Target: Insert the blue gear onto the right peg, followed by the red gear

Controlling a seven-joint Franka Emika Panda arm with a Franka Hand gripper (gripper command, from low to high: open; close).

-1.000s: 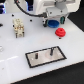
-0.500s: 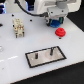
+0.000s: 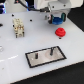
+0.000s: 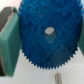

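In the exterior view my gripper (image 3: 58,20) hangs at the upper right, above the table, shut on the blue gear (image 3: 58,21), which shows as a blue patch between the fingers. In the wrist view the blue gear (image 4: 48,37) fills most of the picture, toothed rim and centre hole plain, clamped between two teal finger pads (image 4: 10,39). The red gear (image 3: 60,33) lies on the white table just below the gripper. The grey plate with black border (image 3: 46,55) lies nearer the front; its right peg (image 3: 50,50) stands upright, and a thin dark pin (image 4: 58,78) shows in the wrist view.
A small beige block-like object (image 3: 18,27) stands at the exterior view's left. The plate's other peg (image 3: 36,57) stands towards the plate's left end. The arm's white body and cables fill the back of the scene.
The gripper with the blue gear has stayed at the upper right, at most shifting slightly. The red gear and the plate have not moved.
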